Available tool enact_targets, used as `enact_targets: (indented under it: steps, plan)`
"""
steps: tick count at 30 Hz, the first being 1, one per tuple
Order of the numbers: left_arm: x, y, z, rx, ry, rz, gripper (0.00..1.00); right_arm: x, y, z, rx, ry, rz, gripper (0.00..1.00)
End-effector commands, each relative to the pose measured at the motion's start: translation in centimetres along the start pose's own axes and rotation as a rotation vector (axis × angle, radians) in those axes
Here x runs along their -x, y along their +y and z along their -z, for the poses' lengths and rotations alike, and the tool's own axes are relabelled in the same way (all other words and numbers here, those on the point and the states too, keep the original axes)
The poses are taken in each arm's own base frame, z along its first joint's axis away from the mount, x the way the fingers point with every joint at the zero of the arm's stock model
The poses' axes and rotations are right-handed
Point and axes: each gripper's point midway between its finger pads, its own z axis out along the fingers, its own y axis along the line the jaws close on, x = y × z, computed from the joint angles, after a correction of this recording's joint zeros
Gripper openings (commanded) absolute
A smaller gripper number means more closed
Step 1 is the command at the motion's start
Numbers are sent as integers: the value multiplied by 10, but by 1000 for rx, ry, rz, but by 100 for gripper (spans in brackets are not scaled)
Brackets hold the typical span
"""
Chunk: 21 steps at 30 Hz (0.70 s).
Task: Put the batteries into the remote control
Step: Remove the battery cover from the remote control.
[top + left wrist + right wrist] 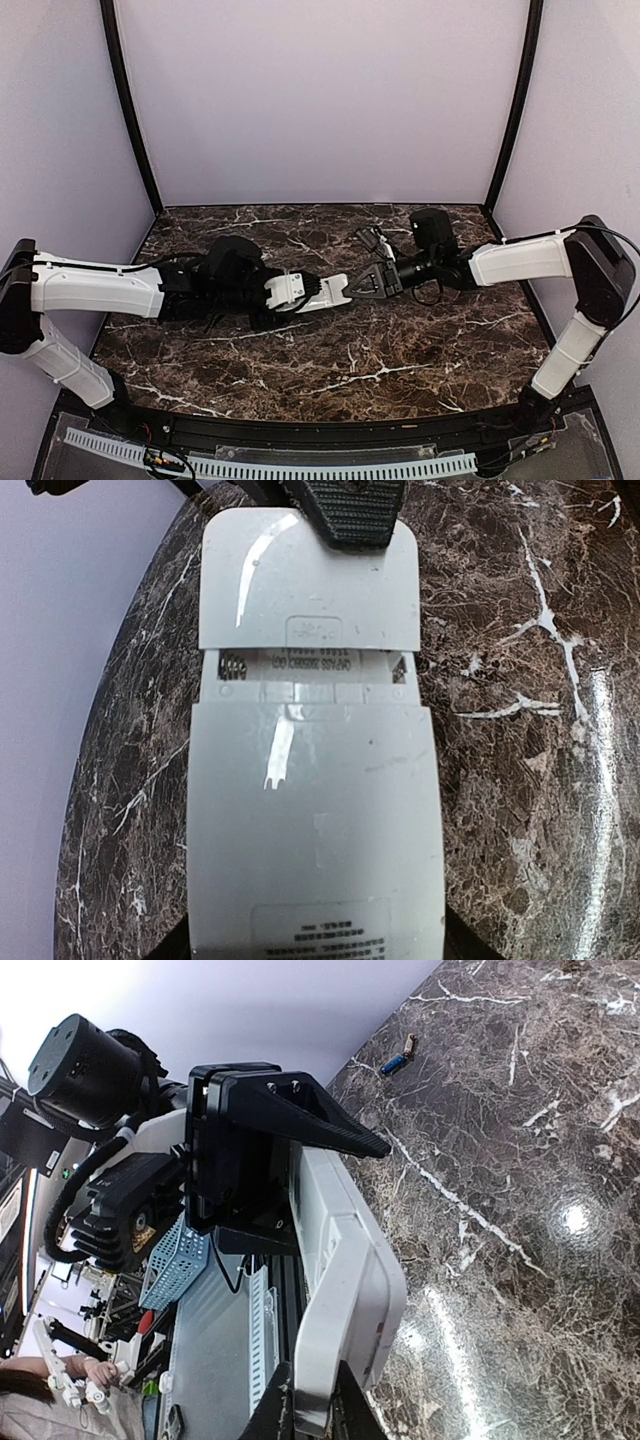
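Note:
The white remote control (315, 810) is held off the table, back side up, with my left gripper (315, 946) shut on its sides. Its battery cover (310, 580) has slid partly off, leaving a gap where a spring (232, 665) shows. My right gripper (318, 1415) is shut on the cover's far end (350, 1290). In the top view the two grippers meet mid-table, the left gripper (300, 292) holding the remote control (325, 291) and the right gripper (368, 282) at its tip. Two small batteries (396, 1059), one of them blue, lie on the marble beyond.
The dark marble table (330, 370) has pale walls on three sides. A wrist camera sits just behind the right gripper. A black rail and a white slotted strip (280, 466) run along the near edge.

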Motion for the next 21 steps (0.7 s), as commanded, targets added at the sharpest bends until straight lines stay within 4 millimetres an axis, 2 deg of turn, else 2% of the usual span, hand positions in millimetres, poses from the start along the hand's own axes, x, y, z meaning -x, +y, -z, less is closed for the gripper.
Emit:
enact_targets:
  steps: [1, 7, 14, 16, 21]
  plan:
    - [1, -3, -1, -16, 2, 9, 0, 6, 3, -8, 21, 3, 15, 9]
    - [-1, -1, -2, -4, 11, 9, 0, 5, 4, -6, 3, 15, 4, 0]
    - [-4, 2, -6, 10, 32, 10, 0, 6, 12, -1, -12, 20, 9, 0]
    - [-12, -2, -8, -2, 64, 9, 0, 8, 18, 1, -7, 17, 14, 0]
    - [-22, -3, -15, -9, 114, 11, 0, 23, 30, 15, -49, -21, 36, 0]
